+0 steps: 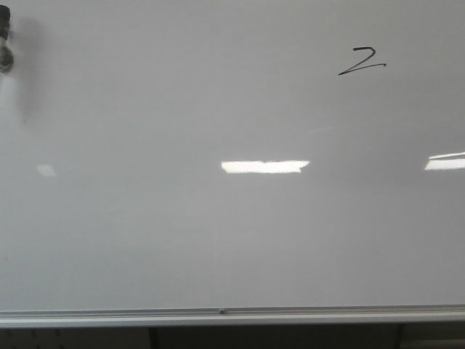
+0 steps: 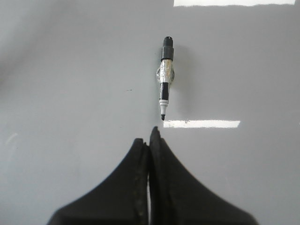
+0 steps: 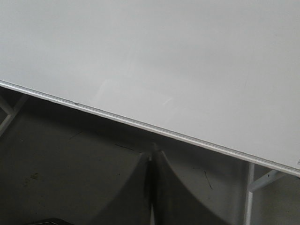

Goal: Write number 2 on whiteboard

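I read the number 2 as written, upper right on the whiteboard; marker parked, left gripper and right gripper clenched empty.

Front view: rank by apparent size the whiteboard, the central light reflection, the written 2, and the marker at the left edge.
1. whiteboard, fills nearly the whole view.
2. central light reflection, a wide thin strip.
3. number 2, shorter than the strip.
4. marker: cut off by the frame edge, so its rank against the 2 is unsure.
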### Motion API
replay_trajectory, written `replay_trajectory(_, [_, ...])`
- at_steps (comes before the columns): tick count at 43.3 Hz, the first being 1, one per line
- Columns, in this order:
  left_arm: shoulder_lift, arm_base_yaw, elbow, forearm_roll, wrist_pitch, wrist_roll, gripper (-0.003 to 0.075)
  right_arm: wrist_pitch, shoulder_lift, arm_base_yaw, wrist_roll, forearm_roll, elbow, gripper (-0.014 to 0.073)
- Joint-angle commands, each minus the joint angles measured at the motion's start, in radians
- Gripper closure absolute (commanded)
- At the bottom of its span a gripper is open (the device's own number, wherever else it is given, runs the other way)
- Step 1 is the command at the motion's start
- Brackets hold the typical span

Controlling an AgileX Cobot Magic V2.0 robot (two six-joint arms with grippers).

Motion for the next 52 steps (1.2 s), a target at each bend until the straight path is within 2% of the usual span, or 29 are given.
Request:
replay_trajectory(1, [-0.028, -0.006, 0.036, 0.000, -0.086, 0.003, 0.0741, -0.064, 0.012, -0.005, -0.001, 0.001, -0.018, 0.0662])
replay_trajectory(40, [-0.027, -0.006, 0.036, 0.000, -0.086, 0.003, 0.0741, -0.081, -0.020, -0.017, -0.003, -0.026, 0.010, 0.0662])
replay_trajectory(44, [-0.027, -0.006, 0.036, 0.000, -0.084, 0.003, 0.0741, -0.175, -0.078, -0.073, -0.003, -0.039, 0.089, 0.0662])
replay_trajectory(52, [-0.027, -0.006, 0.036, 0.000, -0.084, 0.003, 0.0741, -0.596, -0.234, -0.194, -0.003, -0.041, 0.374, 0.0662])
